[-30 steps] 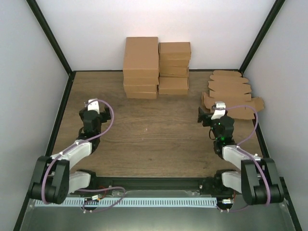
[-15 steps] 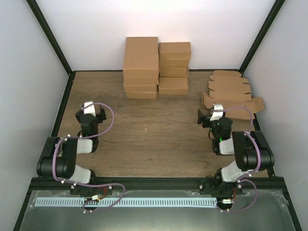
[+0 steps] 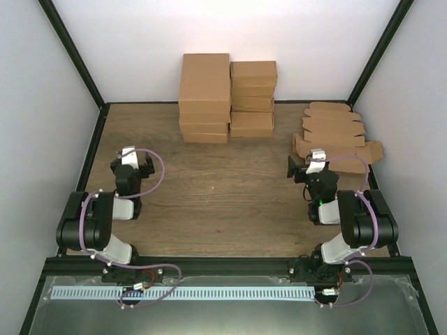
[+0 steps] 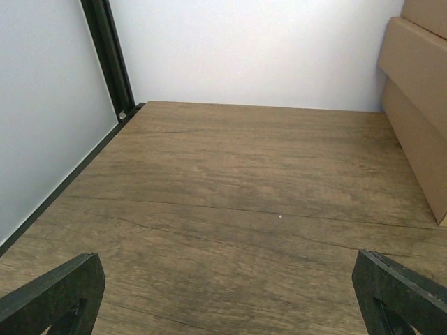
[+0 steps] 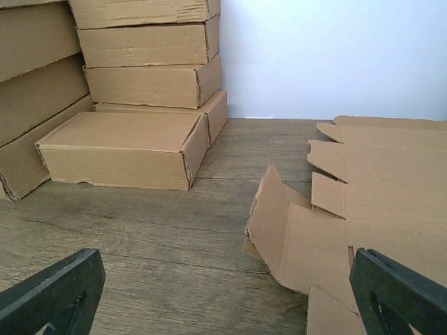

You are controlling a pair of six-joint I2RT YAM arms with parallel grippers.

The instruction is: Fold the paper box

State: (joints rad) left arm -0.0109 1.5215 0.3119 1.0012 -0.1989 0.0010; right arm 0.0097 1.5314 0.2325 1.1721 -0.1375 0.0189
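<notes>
Flat unfolded cardboard box blanks [image 3: 335, 132] lie in a pile at the back right of the table; they also show in the right wrist view [image 5: 363, 209], the nearest one with a raised flap. My right gripper [image 3: 309, 165] is open and empty, low over the table just left of the pile's near corner [image 5: 227, 293]. My left gripper [image 3: 131, 162] is open and empty at the left side, over bare wood [image 4: 227, 293]. Neither gripper touches any cardboard.
Two stacks of folded brown boxes [image 3: 227, 98] stand at the back centre; they also show in the right wrist view [image 5: 126, 91], and their edge in the left wrist view [image 4: 419, 105]. Black frame posts and white walls enclose the table [image 3: 223, 202].
Both arms have come down a little. The left gripper shifted slightly left. The cardboard has not moved.
</notes>
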